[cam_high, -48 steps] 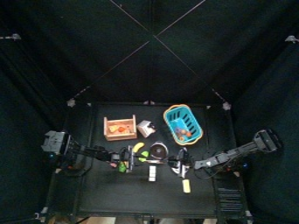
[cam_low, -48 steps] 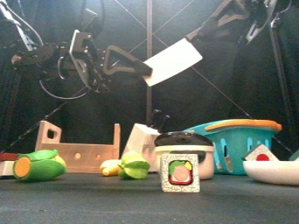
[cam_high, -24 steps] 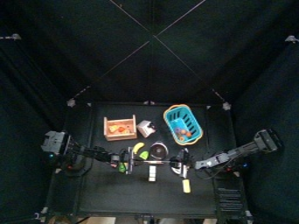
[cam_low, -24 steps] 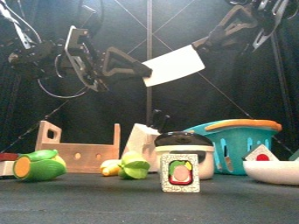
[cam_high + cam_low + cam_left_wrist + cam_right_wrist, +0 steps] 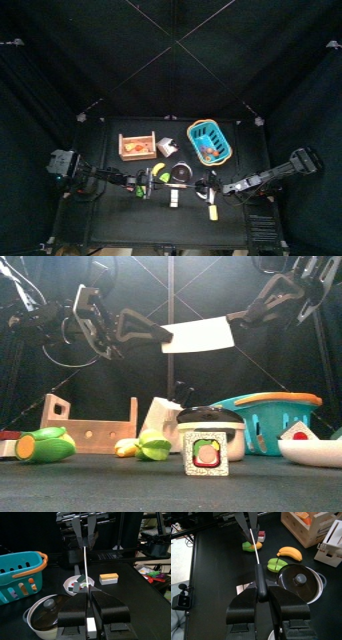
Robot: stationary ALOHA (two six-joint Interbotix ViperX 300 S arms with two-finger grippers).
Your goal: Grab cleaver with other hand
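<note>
cleaver [image 5: 198, 335] up in air, high above surface [image 5: 160, 491], flat blade level between both arms. left end effector [image 5: 150, 329] pinches blade end, jaws narrow on it. right end effector [image 5: 241, 315] grips handle end, jaws closed on it. pot [image 5: 210, 432], teal basket [image 5: 271, 421], wooden crate [image 5: 91, 430] sit below.

No readable text, label, brand, number or sign anywhere. Small carton [image 5: 203, 452] at the front of the table bears a printed picture panel with a green shape and a red dot, lettering too small and blurred to make out. White knife block [image 5: 162, 416] behind it shows no legible print.
</note>
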